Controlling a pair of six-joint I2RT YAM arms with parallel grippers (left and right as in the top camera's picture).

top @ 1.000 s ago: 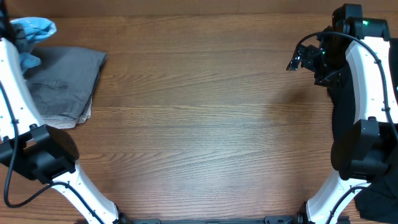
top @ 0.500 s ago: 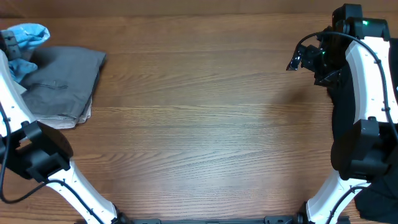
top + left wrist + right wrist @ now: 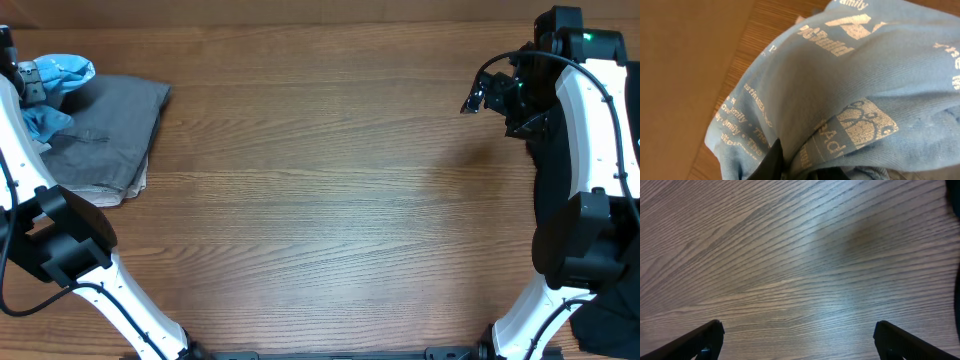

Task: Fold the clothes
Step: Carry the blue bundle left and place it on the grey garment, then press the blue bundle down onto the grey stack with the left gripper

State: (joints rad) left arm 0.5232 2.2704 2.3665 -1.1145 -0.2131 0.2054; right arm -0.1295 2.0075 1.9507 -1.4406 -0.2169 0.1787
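At the far left edge of the wooden surface (image 3: pixel 320 200), the left gripper (image 3: pixel 28 78) is clenched on the light blue T-shirt (image 3: pixel 68 70). The shirt is bunched up around it. One lobe sits on the far side of the gripper and another hangs on the near side, over the left part of a folded grey garment (image 3: pixel 105 130). In the left wrist view the T-shirt (image 3: pixel 865 75) fills the middle and right of the picture. Its white lettering is creased and turned at angles, and one dark finger (image 3: pixel 771 162) shows at the bottom edge with fabric pressed against it. The grey garment lies flat on the surface, just right of the shirt, and reaches toward the near side. The middle of the surface shows bare wood grain. At the far right, the right gripper (image 3: pixel 478 97) hangs above the surface, well apart from the clothes. The right wrist view shows this gripper (image 3: pixel 799 337) released, its two fingers spread wide with only wood between them.
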